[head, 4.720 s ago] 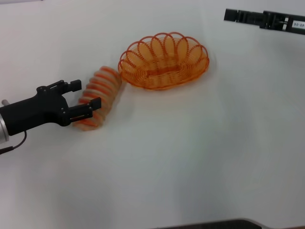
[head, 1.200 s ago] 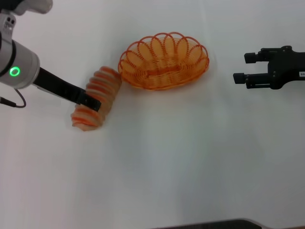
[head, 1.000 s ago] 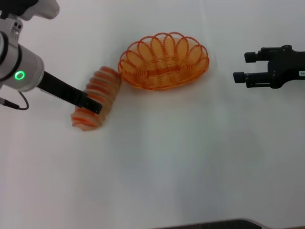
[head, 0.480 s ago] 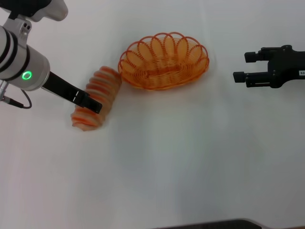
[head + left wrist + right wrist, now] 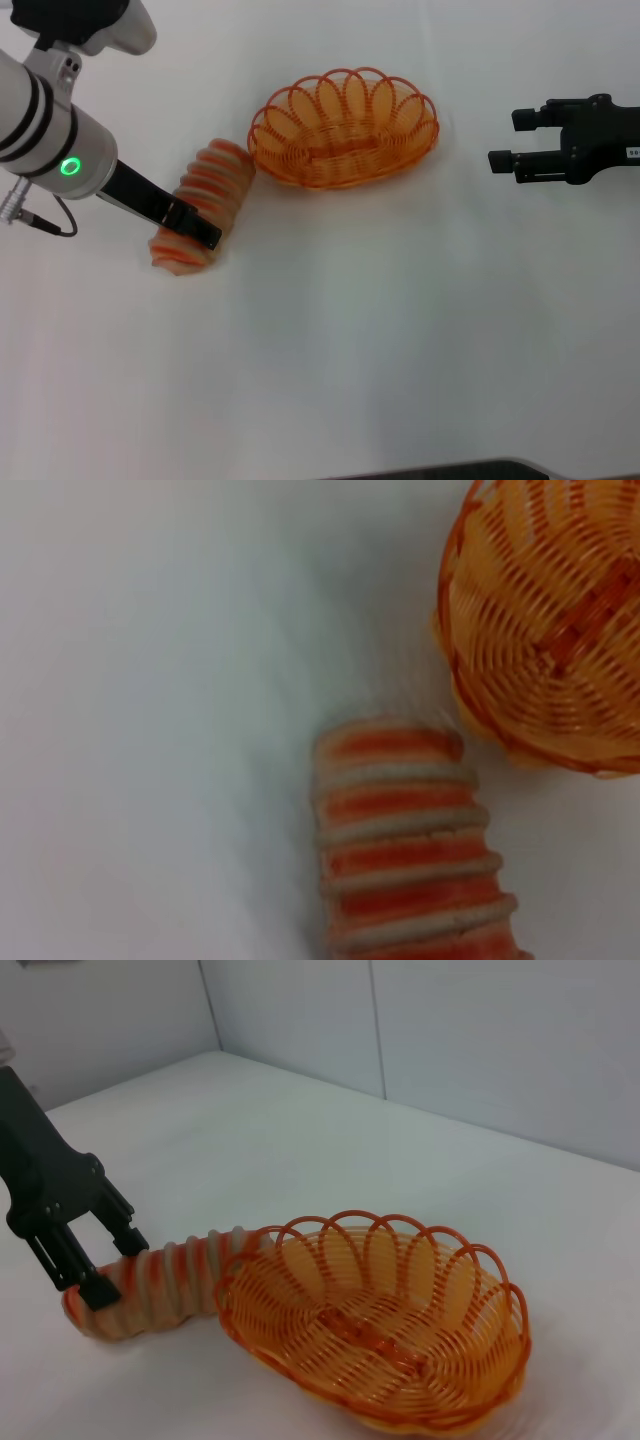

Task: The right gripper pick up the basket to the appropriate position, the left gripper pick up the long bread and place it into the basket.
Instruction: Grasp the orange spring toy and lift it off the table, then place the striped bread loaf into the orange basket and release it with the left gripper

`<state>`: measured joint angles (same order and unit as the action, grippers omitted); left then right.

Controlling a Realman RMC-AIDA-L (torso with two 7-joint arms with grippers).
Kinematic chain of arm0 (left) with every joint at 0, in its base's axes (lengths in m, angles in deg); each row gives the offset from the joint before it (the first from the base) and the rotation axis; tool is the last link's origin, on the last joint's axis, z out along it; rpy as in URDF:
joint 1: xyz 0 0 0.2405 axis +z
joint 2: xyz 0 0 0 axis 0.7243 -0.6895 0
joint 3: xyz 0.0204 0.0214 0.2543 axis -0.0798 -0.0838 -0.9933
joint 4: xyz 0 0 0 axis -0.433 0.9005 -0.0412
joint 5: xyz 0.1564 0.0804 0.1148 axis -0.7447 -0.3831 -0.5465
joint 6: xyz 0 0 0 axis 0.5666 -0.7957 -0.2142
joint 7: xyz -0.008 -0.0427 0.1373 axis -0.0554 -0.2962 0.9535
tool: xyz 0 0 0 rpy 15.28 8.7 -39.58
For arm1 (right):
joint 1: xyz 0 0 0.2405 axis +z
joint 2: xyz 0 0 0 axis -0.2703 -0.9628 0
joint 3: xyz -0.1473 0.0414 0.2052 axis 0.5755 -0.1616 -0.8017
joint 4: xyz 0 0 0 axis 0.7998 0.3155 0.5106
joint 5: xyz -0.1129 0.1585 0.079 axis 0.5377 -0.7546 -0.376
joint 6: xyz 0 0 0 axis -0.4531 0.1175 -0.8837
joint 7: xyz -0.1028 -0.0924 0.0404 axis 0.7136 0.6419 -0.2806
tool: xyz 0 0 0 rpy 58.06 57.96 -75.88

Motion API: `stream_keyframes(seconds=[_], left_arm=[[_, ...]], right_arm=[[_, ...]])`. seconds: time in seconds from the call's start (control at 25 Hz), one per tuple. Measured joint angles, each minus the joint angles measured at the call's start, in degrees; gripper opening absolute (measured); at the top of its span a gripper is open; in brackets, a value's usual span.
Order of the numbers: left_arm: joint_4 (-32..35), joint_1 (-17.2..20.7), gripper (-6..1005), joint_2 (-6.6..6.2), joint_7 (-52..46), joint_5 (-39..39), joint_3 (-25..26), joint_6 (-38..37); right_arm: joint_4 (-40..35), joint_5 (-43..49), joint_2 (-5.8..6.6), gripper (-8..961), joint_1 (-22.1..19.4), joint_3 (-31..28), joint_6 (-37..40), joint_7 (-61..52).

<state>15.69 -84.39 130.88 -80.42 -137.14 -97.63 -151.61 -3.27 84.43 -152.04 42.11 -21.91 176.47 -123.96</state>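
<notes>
The long bread (image 5: pixel 203 200), pale tan with orange ridges, lies on the white table just left of the orange wire basket (image 5: pixel 343 128), its far end touching the basket's rim. My left gripper (image 5: pixel 197 227) comes down from the upper left and is open, with its fingers astride the bread's near end. The right wrist view shows this left gripper (image 5: pixel 108 1268), the bread (image 5: pixel 170 1278) and the basket (image 5: pixel 385 1325). The left wrist view shows the bread (image 5: pixel 405 845) and the basket (image 5: pixel 555 620). My right gripper (image 5: pixel 508 140) is open and empty, to the right of the basket and apart from it.
The white table (image 5: pixel 380 330) stretches bare in front of and to the right of the basket. A grey wall (image 5: pixel 480 1030) stands behind the table's far edge. A dark edge (image 5: pixel 450 470) runs along the near side.
My left arm's cuff has swung right and nearer, and its gripper has shifted slightly along the bread's near end. The bread and basket have not moved; my right gripper has come down and shifted from the top right corner to beside the basket.
</notes>
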Motion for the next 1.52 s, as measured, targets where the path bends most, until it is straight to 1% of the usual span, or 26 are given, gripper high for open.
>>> stream_keyframes(seconds=[0.44,0.8,1.0,1.24,1.52], left_arm=[[-1.0,-0.3,841,-0.04,-0.1,-0.1,-0.7,1.1],[-1.1,-0.3,839,0.04,-2.0,-3.6,-3.3,2.1],[-1.1,-0.3,674,0.04,-2.0,-3.7,-3.3,2.4],[-0.7,0.0,605,-0.22,-2.0,-4.1,-2.3,3.0],[-0.4,-0.5,564,-0.39,-1.9,-4.2,2.5,4.1]], right_arm=[[0.0,0.0,0.01,769,0.1,0.1,-0.2,0.0],[0.0,0.0,-0.06,768,0.5,-0.1,-0.2,-0.1],[0.0,0.0,-0.07,768,0.7,0.1,-0.2,-0.5],[0.0,0.0,-0.07,768,0.7,-0.1,-0.2,-0.5],[0.0,0.0,-0.06,769,0.7,-0.3,0.3,-0.6]])
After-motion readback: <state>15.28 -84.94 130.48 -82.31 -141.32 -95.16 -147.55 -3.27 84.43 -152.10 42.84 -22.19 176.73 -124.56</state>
